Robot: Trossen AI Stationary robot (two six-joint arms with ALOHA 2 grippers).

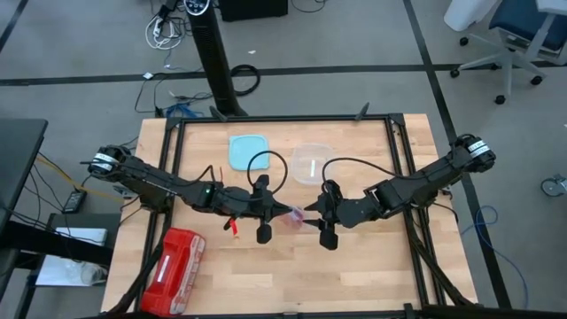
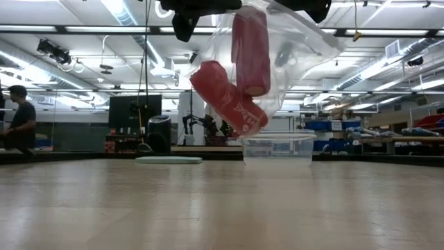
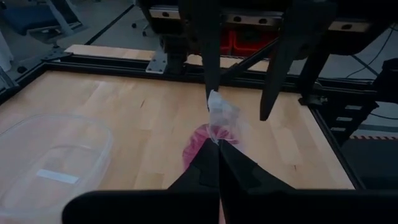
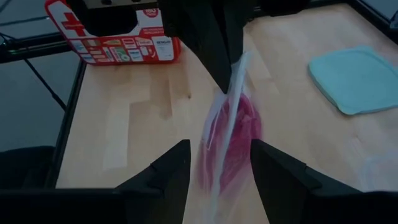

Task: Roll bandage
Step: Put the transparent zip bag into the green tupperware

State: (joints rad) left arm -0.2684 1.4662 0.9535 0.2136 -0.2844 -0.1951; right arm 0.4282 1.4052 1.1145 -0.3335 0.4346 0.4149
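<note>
Two hands meet over the middle of the counter and hold a clear bag in the air between them. The left hand is clenched on one edge of the bag. The right hand has its fingers spread, with the bag between them, so I judge it is not pinching now. Inside the bag hang two rolls of the bandage, one upright and one tilted below it, well above the counter.

So the step in hand seems to be the unpacking, not yet the rolling. Next, the right hand should close on the free edge and pull the mouth open, or tip the bag so the rolls fall out. The counter at 6 o'clock from the hands is bare wood, good for laying the strip flat. At 12 o'clock stand a tub and a lid; at 8 o'clock lies a red case.
</note>
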